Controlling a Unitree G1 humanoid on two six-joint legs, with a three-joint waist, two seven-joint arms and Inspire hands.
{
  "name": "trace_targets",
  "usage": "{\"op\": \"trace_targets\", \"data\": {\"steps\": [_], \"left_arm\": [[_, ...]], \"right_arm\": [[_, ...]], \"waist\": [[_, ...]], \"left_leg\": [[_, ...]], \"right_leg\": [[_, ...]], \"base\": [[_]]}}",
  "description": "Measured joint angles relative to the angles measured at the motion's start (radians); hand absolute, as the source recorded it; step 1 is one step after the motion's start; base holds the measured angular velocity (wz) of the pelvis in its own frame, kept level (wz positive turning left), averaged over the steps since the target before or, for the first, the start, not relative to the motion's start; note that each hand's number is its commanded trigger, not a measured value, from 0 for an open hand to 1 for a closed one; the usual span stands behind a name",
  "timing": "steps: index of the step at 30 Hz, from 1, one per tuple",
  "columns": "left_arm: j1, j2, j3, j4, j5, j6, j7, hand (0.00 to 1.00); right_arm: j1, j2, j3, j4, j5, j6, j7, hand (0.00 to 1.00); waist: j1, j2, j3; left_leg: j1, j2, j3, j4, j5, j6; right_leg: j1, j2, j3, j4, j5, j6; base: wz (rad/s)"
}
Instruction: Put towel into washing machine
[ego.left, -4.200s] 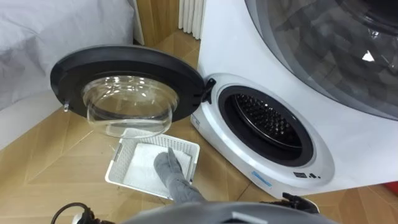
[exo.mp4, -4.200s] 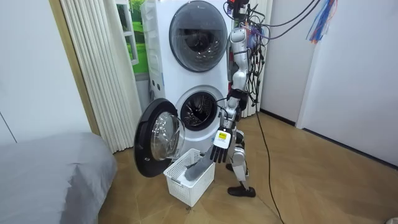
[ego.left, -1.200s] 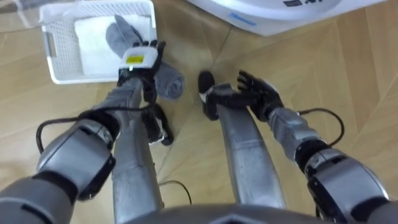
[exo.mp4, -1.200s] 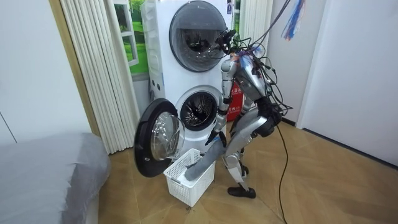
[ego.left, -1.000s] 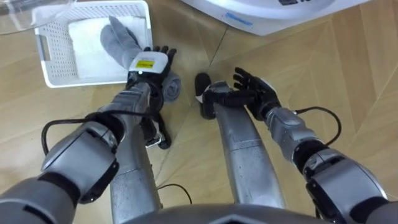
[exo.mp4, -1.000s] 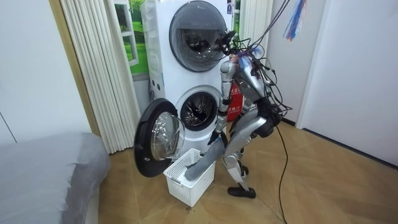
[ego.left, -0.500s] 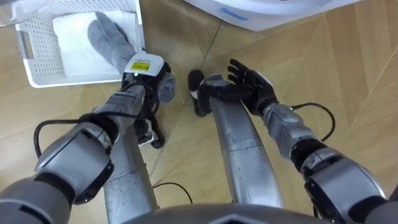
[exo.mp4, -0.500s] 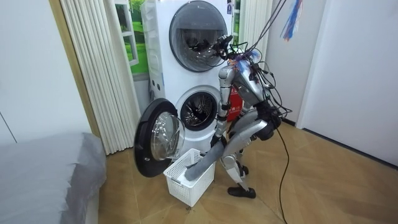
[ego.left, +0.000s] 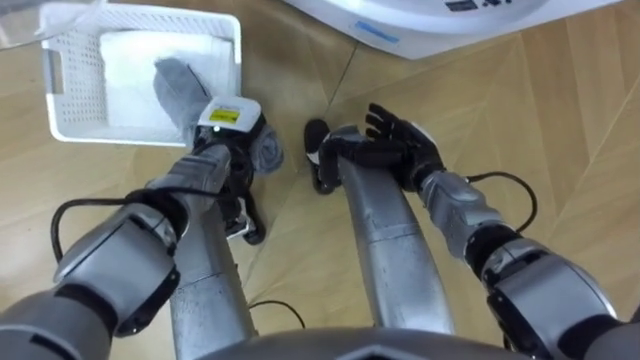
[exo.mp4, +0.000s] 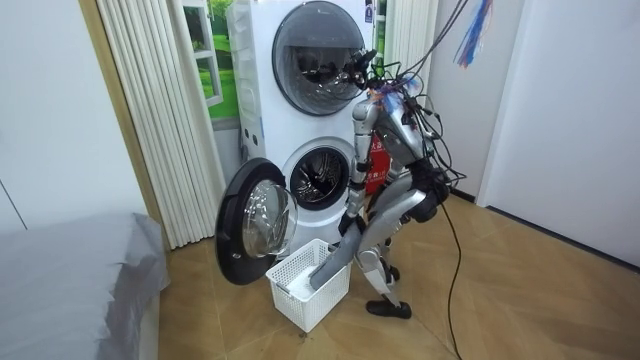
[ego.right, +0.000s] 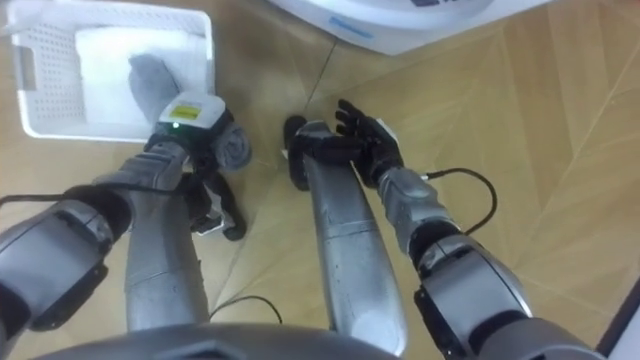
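A grey towel (ego.left: 172, 85) hangs out of a white slatted basket (ego.left: 55, 95) over its near right corner, lying on a folded white towel (ego.left: 120, 60). My left hand (ego.left: 230, 122) rests on the grey towel's outer end just outside the basket, fingers curled down round the cloth. My right hand (ego.left: 400, 142) hovers open above the wooden floor, beside my knee and away from the towel. In the room view I am bent forward over the basket (exo.mp4: 308, 290), in front of the lower washing machine (exo.mp4: 318, 178), with the grey towel (exo.mp4: 330, 268) draped over the basket's rim.
The washer's white base (ego.left: 430, 22) runs along the top of the eye views. Its round door (exo.mp4: 250, 235) stands swung open on the room view's left of the basket. A grey bed (exo.mp4: 70, 290) fills the room view's lower left; bare floor lies to my right.
My left hand's fingers have curled from straight onto the grey towel at the basket's corner. The eye view has shifted a little. My right hand stays open.
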Motion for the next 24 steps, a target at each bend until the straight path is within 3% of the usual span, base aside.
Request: {"op": "trace_targets", "data": {"steps": [4, 8, 12, 15, 19, 24], "left_arm": [[0.019, 0.001, -0.001, 0.001, 0.000, -0.016, 0.006, 1.00], [0.048, -0.001, 0.011, 0.000, -0.004, -0.033, 0.051, 1.00], [0.046, 0.003, 0.088, -0.001, -0.002, -0.060, 0.128, 1.00], [0.043, 0.009, 0.151, -0.035, -0.001, -0.061, 0.210, 1.00], [0.049, 0.011, 0.179, -0.103, -0.003, -0.063, 0.268, 1.00], [0.061, -0.026, 0.196, -0.172, -0.082, -0.099, 0.285, 1.00]], "right_arm": [[0.011, -0.001, 0.000, 0.037, -0.006, 0.012, -0.013, 0.00], [0.052, -0.012, 0.000, 0.051, -0.001, 0.019, -0.022, 0.00], [0.072, -0.021, 0.001, 0.076, -0.023, 0.019, -0.038, 0.00], [0.061, -0.039, 0.000, 0.073, -0.067, 0.018, -0.041, 0.00], [0.060, -0.054, -0.001, 0.073, -0.073, 0.017, -0.038, 0.00], [0.066, -0.051, -0.006, 0.072, -0.099, 0.019, -0.036, 0.00]], "waist": [[0.016, 0.003, -0.0032], [0.062, 0.013, -0.0086], [0.103, 0.027, -0.0083], [0.110, 0.041, -0.0072], [0.113, 0.045, -0.0080], [0.112, 0.045, -0.0078]], "left_leg": [[0.090, -0.016, 0.005, -0.107, 0.038, -0.001], [0.211, -0.027, 0.006, -0.227, 0.070, -0.001], [0.313, -0.030, 0.011, -0.294, 0.081, 0.002], [0.357, -0.047, 0.006, -0.330, 0.093, 0.006], [0.404, -0.062, 0.006, -0.366, 0.107, 0.013], [0.470, -0.084, 0.000, -0.427, 0.127, 0.019]], "right_leg": [[0.093, -0.006, -0.007, -0.099, 0.028, 0.003], [0.219, -0.004, -0.022, -0.216, 0.054, 0.009], [0.324, 0.001, -0.027, -0.279, 0.061, 0.017], [0.368, -0.025, -0.058, -0.296, 0.061, 0.018], [0.408, -0.052, -0.061, -0.303, 0.055, 0.026], [0.470, -0.066, -0.069, -0.349, 0.057, 0.035]], "base": [[0.07], [0.03], [0.00], [0.14], [0.15], [0.10]]}}
